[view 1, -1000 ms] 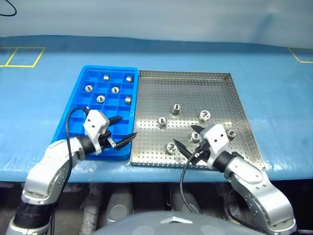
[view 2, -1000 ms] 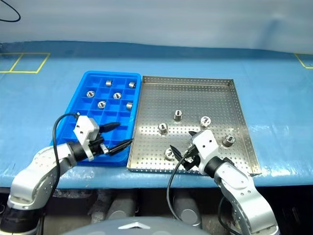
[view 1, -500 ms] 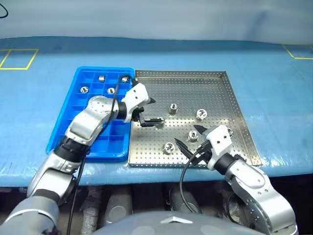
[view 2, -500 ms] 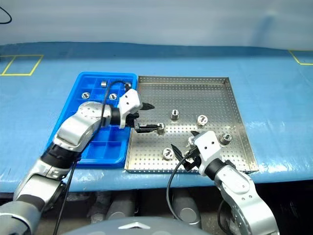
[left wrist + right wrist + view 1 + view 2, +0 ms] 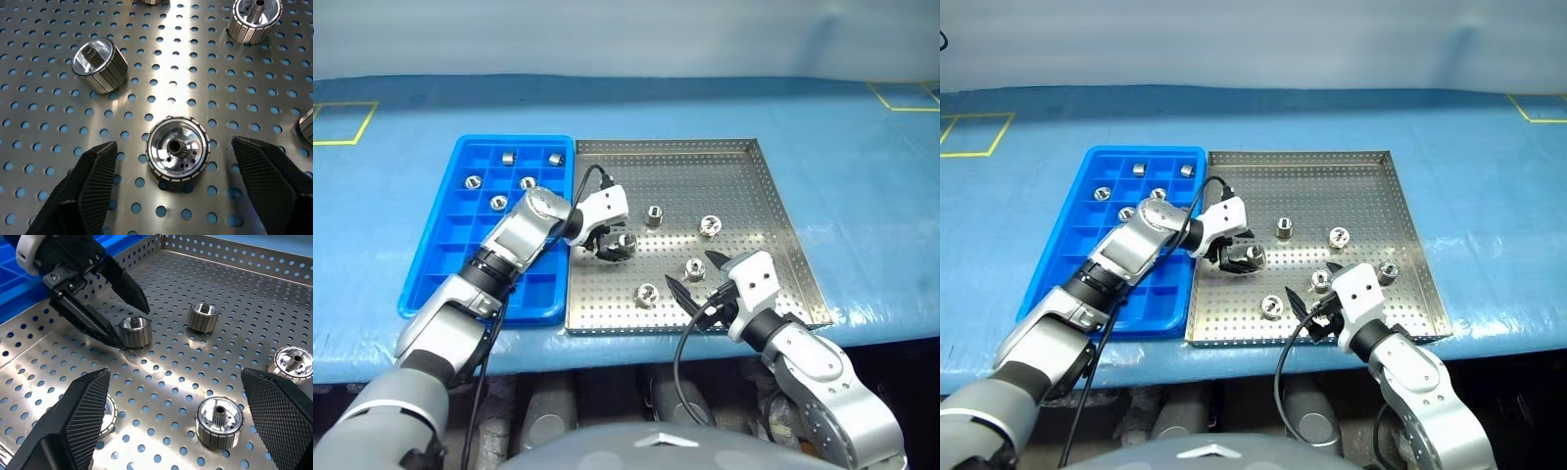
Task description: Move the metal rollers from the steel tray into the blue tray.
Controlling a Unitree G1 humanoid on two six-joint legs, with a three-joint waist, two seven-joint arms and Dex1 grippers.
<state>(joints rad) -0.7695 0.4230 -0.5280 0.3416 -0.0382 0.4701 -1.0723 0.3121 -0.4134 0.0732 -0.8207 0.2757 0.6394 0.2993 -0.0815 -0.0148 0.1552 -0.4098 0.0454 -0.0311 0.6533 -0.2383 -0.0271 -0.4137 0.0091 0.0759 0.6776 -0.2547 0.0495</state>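
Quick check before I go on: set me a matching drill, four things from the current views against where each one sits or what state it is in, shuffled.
Things:
1. left pincer
2. right pincer
3. blue tray
4. steel tray

Places or states:
A. to the robot's left of the other tray, rollers in its far cells
B. open, above the steel tray's near edge, holding nothing
C. fingers either side of one roller on the perforated floor
D. perforated floor with loose rollers scattered on it

Pairs: 1-C, 2-B, 3-A, 4-D
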